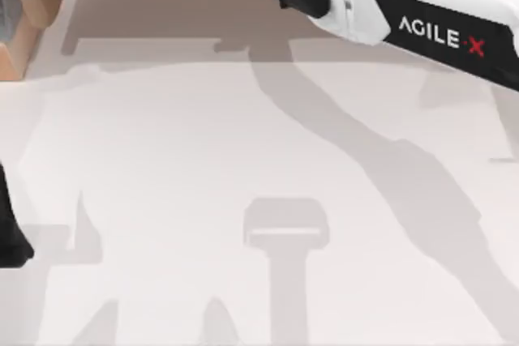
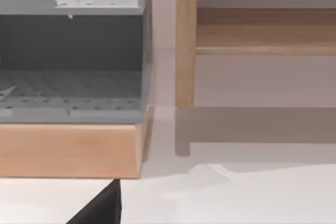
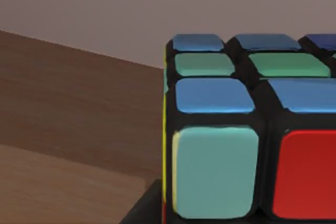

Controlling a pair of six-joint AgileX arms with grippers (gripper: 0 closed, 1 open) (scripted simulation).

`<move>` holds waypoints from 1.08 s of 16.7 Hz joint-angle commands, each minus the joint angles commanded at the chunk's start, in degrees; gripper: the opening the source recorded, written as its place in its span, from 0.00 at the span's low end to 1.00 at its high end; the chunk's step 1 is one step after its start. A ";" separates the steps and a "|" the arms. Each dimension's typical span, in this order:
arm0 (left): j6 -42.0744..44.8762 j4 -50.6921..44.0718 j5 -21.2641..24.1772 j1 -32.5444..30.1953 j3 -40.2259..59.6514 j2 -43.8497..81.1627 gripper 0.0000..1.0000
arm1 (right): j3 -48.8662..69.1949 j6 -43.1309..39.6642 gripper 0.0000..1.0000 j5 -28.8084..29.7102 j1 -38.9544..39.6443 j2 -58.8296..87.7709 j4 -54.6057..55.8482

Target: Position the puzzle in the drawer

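A pale desk spreads below the top camera, with a wooden cabinet frame along its far edge and left corner. My right arm reaches over that far edge toward the cabinet; whether its end effector is apart or together I cannot tell. In the right wrist view the puzzle sits close against the camera, above brown wood. Left arm parked at the desk's left edge, facing a grey drawer in the cabinet.

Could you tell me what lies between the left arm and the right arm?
Between left arm and right arm, the top view shows bare table, only shadows.
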 joint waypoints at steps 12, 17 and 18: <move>0.00 0.00 0.00 0.00 0.00 0.00 1.00 | 18.42 -10.74 0.00 -20.18 -20.57 -8.97 -68.93; 0.00 0.00 0.00 0.00 0.00 0.00 1.00 | 29.42 -14.52 0.00 -26.30 -33.15 -5.61 -90.91; 0.00 0.00 0.00 0.00 0.00 0.00 1.00 | 31.95 -15.11 0.00 -27.09 -35.86 -4.00 -93.78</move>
